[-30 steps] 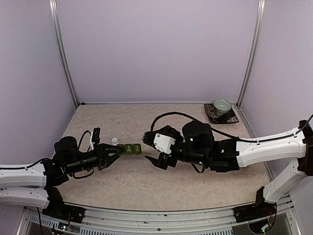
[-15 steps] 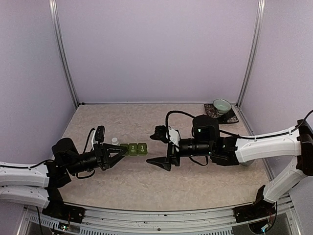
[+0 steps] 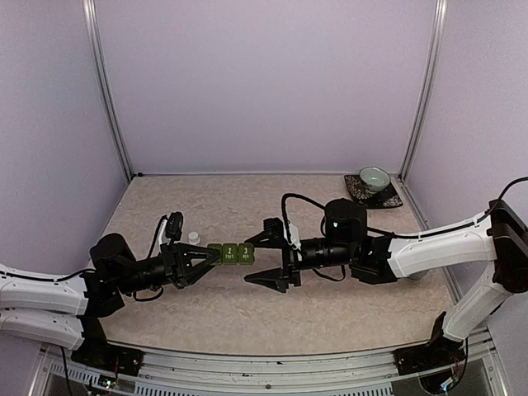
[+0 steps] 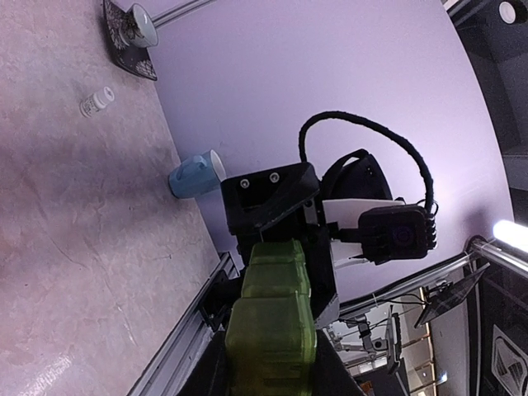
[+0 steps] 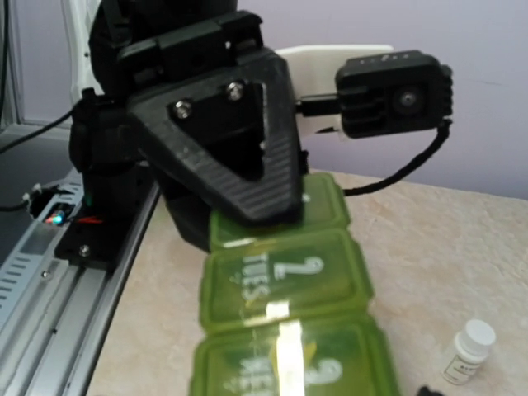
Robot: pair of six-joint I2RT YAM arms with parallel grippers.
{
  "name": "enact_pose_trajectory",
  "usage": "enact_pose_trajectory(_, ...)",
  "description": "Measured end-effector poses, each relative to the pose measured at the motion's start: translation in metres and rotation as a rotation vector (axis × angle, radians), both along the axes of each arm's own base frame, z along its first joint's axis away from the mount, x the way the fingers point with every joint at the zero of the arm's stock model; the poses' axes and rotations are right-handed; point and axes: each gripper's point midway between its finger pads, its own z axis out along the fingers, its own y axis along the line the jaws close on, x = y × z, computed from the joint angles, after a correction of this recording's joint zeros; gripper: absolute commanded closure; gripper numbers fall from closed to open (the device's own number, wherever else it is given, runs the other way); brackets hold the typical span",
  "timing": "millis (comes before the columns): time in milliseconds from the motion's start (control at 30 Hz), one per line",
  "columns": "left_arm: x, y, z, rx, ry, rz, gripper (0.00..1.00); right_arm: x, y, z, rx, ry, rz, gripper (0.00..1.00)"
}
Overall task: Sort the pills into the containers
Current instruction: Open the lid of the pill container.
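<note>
"The left fingers [image 5: 239, 157], what were they doing?"

"They were clamped on the containers [image 3: 231, 254], pinching the green strip by its 9 o'clock end in the top view. The strip ran toward 3 o'clock over the middle of the counter [image 3: 206, 206], lids down and facing up. One lid read 2 TUES and the next showed a 3."

"And the right fingers [image 3: 268, 280]?"

"Spread wide, holding nothing. One sat at 12 o'clock of the strip's free end and the other at 6 o'clock, so that end lay between them. I couldn't tell whether the upper one touched it."

"Anything else on the counter?"

"A small white bottle [image 3: 193, 238] stood upright at 11 o'clock of the pinched end, near the left fingers. A green bowl [image 3: 374, 178] on a dark saucer [image 3: 388, 200] sat in the far corner at 1 o'clock, well apart. The left wrist view also showed a pale blue mug [image 4: 196, 176] near the wall."
</note>
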Motion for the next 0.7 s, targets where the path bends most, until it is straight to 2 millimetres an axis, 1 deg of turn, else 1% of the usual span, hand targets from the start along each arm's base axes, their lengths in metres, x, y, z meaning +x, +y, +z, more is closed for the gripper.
enact_pose_trajectory(133, -0.001, 0.0, 0.003, -0.011, -0.006, -0.005, 0.75, 0.002, -0.001, 0.001, 0.019, 0.006, 0.007, 0.28)
enact_pose_trajectory(200, -0.002, -0.001, 0.004, -0.016, -0.009, -0.008, 0.75, 0.003, -0.001, 0.002, 0.028, 0.008, 0.008, 0.32)
enact_pose_trajectory(433, -0.002, -0.002, 0.004, -0.019, -0.004, -0.011, 0.75, 0.005, -0.001, 0.007, 0.059, 0.014, 0.017, 0.4)
enact_pose_trajectory(500, -0.002, -0.002, 0.004, -0.019, -0.002, -0.012, 0.75, 0.006, -0.001, 0.009, 0.066, 0.016, 0.02, 0.45)
enact_pose_trajectory(567, -0.002, -0.002, 0.004, -0.021, 0.002, -0.012, 0.75, 0.005, -0.002, 0.01, 0.071, 0.017, 0.026, 0.46)
enact_pose_trajectory(700, -0.002, -0.002, 0.005, -0.023, 0.006, -0.012, 0.75, 0.003, -0.001, 0.008, 0.071, 0.019, 0.044, 0.44)
